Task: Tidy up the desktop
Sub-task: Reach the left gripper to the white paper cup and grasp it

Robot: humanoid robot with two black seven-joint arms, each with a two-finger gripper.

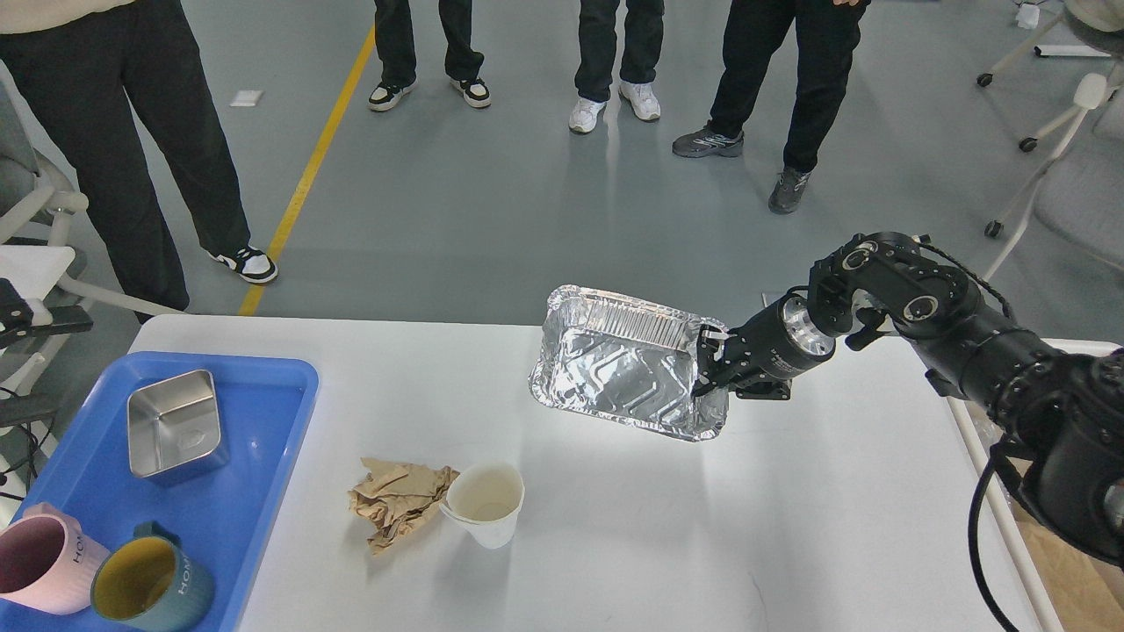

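The white desktop (702, 544) fills the lower part of the head view. My right gripper (709, 373) is shut on the right rim of a silver foil tray (615, 373), which it holds tilted above the desktop's far middle. A crumpled brown paper (395, 502) lies at the front left of the desktop, touching a white paper cup (486, 503) that stands upright. My left gripper is just in view at the left edge.
A blue plastic tray (255, 491) at the left edge holds a square metal tin (173, 425), a pink mug (39, 562) and a teal mug (151, 584). Several people stand on the floor beyond the far edge. A chair (35, 263) is at far left.
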